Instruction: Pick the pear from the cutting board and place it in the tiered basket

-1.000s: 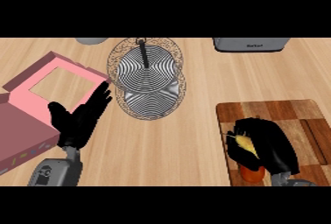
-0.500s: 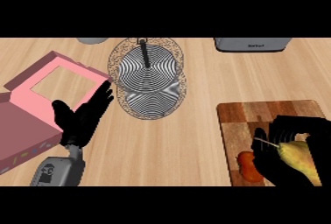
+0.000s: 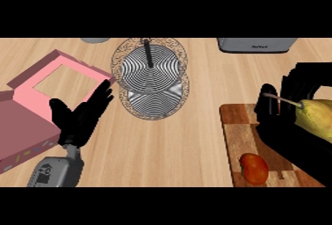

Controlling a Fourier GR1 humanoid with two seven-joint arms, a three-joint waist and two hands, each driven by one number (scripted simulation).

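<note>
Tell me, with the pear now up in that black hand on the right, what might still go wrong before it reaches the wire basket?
The pear sits at the picture's right edge in the right hand, partly out of view, so it could slip unnoticed. The tiered basket lies well across the counter, and its centre post could knock the fruit on the way in. The open left hand rests just beside the basket and might get in the way.
</note>
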